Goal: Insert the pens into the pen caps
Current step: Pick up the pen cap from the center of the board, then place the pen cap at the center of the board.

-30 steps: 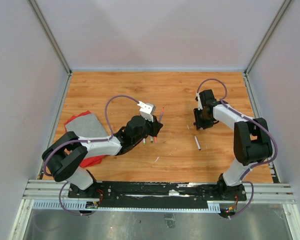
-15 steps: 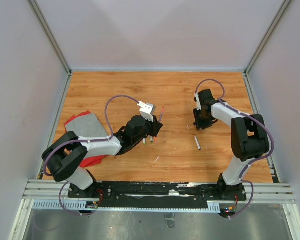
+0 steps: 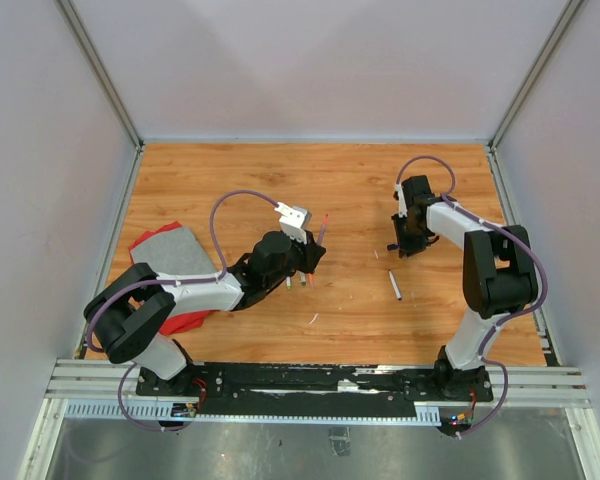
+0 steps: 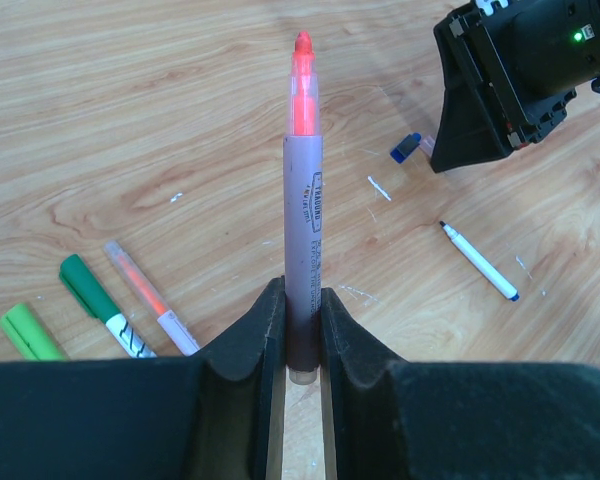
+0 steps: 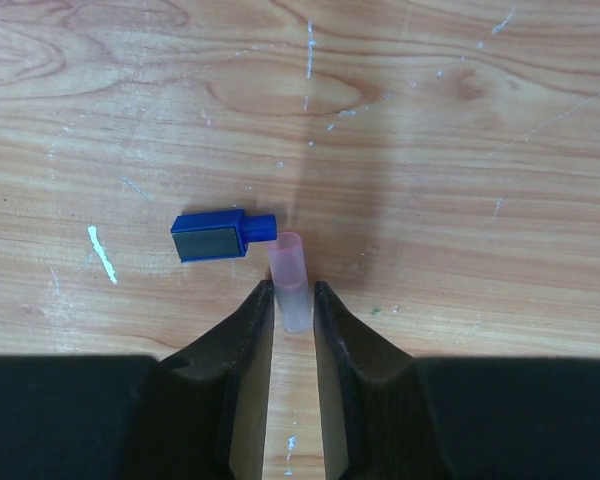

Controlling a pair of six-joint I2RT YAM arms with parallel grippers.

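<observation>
Pink cap [image 5: 288, 265] lies inside right pincer [image 5: 293, 292], grip unclear; left pincer [image 4: 300, 295] clamps pen [image 4: 303, 200]

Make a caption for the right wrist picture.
Right gripper around a pink cap, with a blue cap beside it.

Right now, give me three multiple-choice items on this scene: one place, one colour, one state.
1. Where is the blue cap? A in the left hand; B on the table beside the pink cap; C lifted in the air.
2. Tip colour of the pen in the left hand? A green; B blue; C orange.
3. The left hand is: A shut on the pen; B open, empty; C out of view.
Key: 1 B, it lies by the pink cap, at the right hand. 2 C, the bare tip is orange. 3 A, both fingers press the barrel.
</observation>
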